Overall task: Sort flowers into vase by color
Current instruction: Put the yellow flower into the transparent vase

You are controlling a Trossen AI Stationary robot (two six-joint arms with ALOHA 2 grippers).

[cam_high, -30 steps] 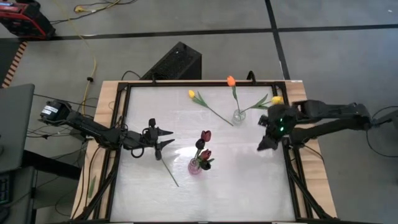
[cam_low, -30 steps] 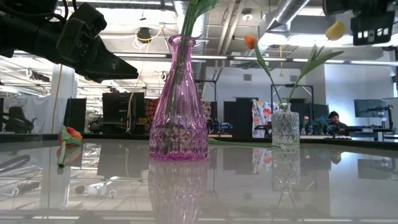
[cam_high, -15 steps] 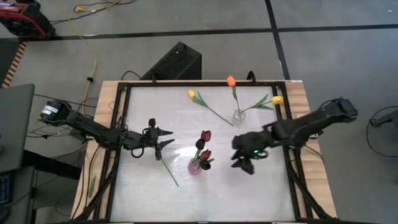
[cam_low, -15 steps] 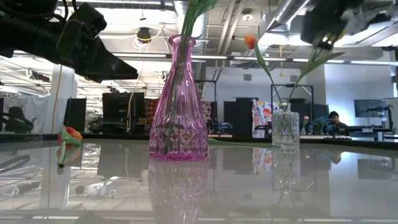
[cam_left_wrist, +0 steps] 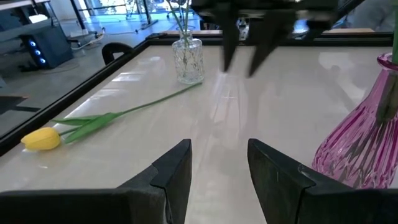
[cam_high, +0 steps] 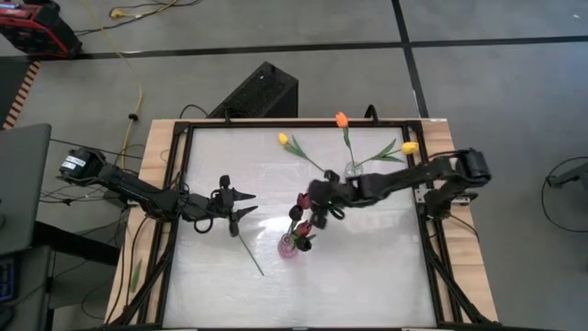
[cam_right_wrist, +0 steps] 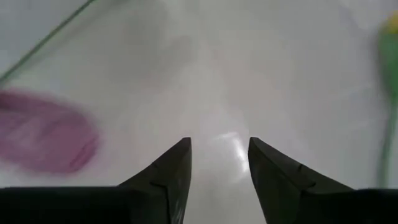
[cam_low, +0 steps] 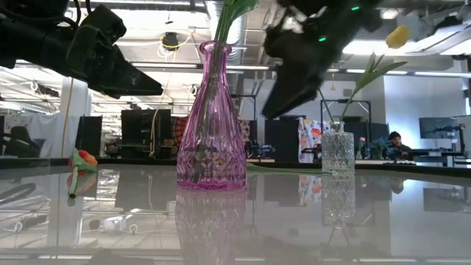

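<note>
You have 2 maroon tulips (cam_high: 303, 199) in the pink vase (cam_high: 288, 245), orange and yellow in the clear vase (cam_high: 352, 171), 2 more lying on the surface (cam_high: 367, 276); both pincers, left (cam_high: 246, 203) and right (cam_high: 309, 204), gape empty.

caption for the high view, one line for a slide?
Right gripper reaches open over the table centre near the pink vase of maroon tulips; left gripper waits open.

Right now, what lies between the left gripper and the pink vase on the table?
In the high view, between the left gripper and the pink vase lies one green flower stem, flat on the white table.
</note>
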